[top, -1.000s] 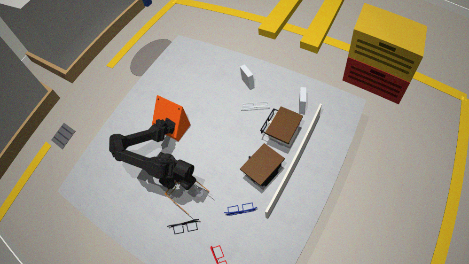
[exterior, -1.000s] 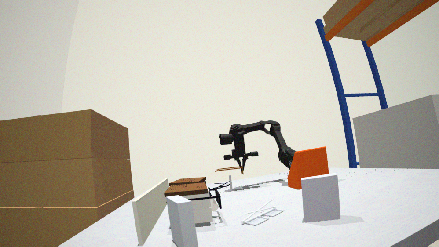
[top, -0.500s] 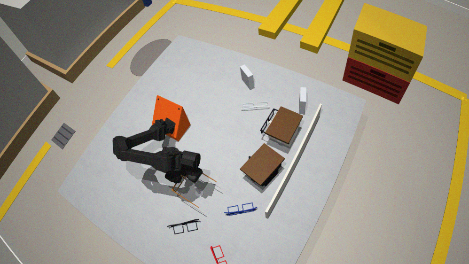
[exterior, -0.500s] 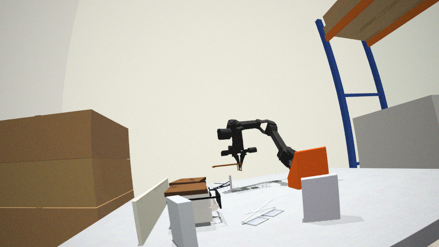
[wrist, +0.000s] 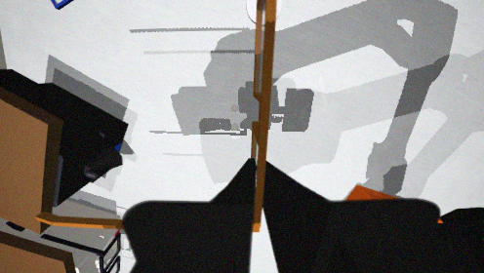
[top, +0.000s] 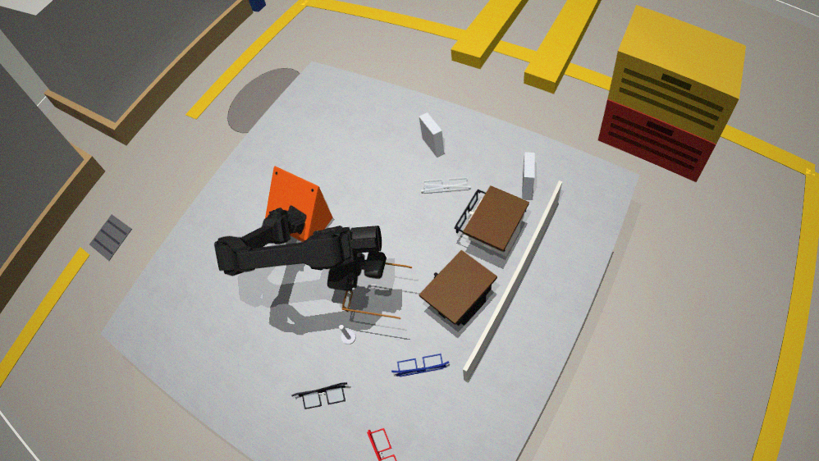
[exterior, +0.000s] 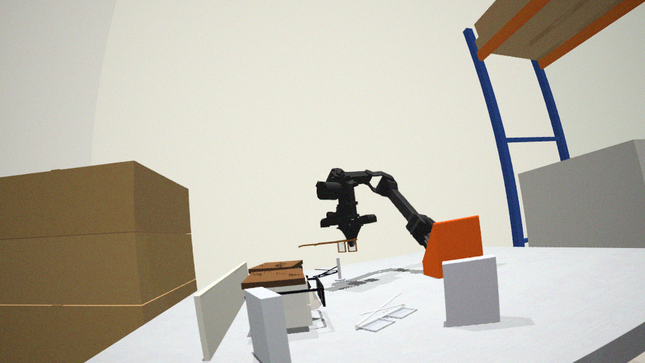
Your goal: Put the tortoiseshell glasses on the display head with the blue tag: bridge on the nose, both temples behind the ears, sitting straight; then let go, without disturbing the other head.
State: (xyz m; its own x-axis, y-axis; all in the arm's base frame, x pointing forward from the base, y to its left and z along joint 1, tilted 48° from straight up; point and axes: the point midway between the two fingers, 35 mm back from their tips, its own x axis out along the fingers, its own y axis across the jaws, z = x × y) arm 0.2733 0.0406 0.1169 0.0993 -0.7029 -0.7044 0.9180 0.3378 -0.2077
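Note:
The tortoiseshell glasses (top: 372, 312) (exterior: 318, 243) (wrist: 263, 97) hang in the air, front upright, temples spread and pointing towards the heads. My gripper (exterior: 351, 243) (wrist: 255, 164) is shut on the front frame's upper edge; its fingertips are hidden in the top view. The nearer head along the temples (top: 458, 286) (wrist: 88, 127) is black under a brown slab, with a small blue patch in the wrist view; its far slab (exterior: 280, 265) shows behind the other head in the exterior view. It wears no glasses that I can see. The glasses are short of it, not touching.
The other head (top: 496, 217) (exterior: 293, 306) is pale and wears black glasses (top: 461, 218) (exterior: 320, 290) (wrist: 109, 251). A long pale wall (top: 513, 280) (exterior: 218, 311) stands behind both heads. A thin post (top: 345, 333) (exterior: 338, 269) stands near the glasses. Blue glasses (top: 421, 365) and white glasses (top: 446, 185) (exterior: 383, 318) lie on the table.

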